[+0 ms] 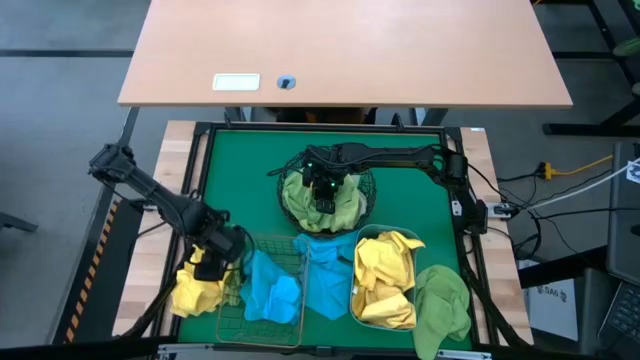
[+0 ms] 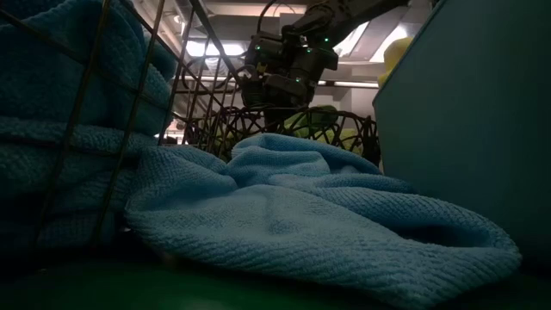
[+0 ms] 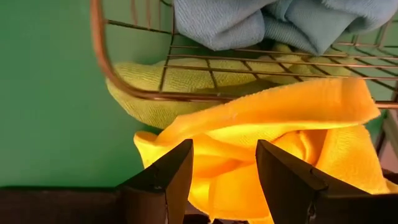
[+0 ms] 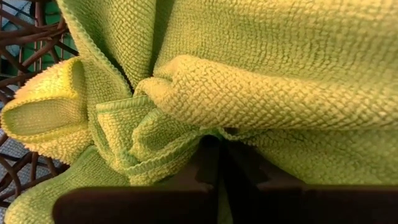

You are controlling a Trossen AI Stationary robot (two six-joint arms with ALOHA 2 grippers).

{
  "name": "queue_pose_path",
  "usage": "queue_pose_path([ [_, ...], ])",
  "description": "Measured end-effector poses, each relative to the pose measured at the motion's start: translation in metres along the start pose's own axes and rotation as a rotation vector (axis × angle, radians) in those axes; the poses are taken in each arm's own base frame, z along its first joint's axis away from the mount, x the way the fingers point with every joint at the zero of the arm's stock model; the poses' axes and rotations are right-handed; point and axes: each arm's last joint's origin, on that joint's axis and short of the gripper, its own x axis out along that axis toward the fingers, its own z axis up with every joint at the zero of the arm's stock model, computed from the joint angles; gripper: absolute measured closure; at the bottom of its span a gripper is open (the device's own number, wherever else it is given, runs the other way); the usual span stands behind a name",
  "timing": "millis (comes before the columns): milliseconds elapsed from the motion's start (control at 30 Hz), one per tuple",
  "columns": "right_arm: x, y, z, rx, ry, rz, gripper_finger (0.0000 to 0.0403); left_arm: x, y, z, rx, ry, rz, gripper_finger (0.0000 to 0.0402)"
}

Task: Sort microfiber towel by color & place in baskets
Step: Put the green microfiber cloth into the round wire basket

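My left gripper (image 1: 218,252) is open at the table's near left, its fingers on either side of a raised fold of a bright yellow towel (image 3: 261,118) that lies on the green mat beside the copper wire basket (image 1: 262,312). That basket holds sky blue towels (image 1: 270,290). My right gripper (image 1: 325,195) reaches down into the round black mesh bowl (image 1: 368,190) and is shut on a light green towel (image 4: 249,74). The plastic tub (image 1: 357,300) holds yellow towels. My left gripper: I cannot tell whether its fingers (image 3: 168,174) touch the yellow towel between them. My right gripper pinches a bunched fold of the light green towel (image 4: 186,140) between its two fingers, from above and pointing down. The towel's other folds rest in the black bowl.
A blue towel (image 1: 325,275) lies on the mat between basket and tub and fills the low view (image 2: 284,207). A green towel (image 1: 442,305) lies to the right of the tub. A pale green cloth (image 3: 155,93) sits under the basket's rim (image 3: 102,56). A wooden table (image 1: 350,50) stands beyond.
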Motion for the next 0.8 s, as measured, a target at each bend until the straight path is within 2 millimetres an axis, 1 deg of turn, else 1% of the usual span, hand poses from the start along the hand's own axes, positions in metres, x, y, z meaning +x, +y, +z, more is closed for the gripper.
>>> queue_pose_path([
  [233,0.000,0.000,0.000,0.000,0.000,0.000,0.0381,0.019,-0.011,0.011,0.076,0.051,0.053,0.0233],
  [400,0.000,0.000,0.000,0.000,0.000,0.000,0.0381,0.029,-0.013,0.017,0.107,0.072,0.097,0.0233],
  [533,0.000,0.000,0.000,0.000,0.000,0.000,0.0381,0.031,-0.012,0.016,0.104,0.101,0.128,0.0233],
  [800,0.000,0.000,0.000,0.001,0.000,0.000,0.0381,0.031,-0.013,0.020,0.125,0.034,0.142,0.0233],
])
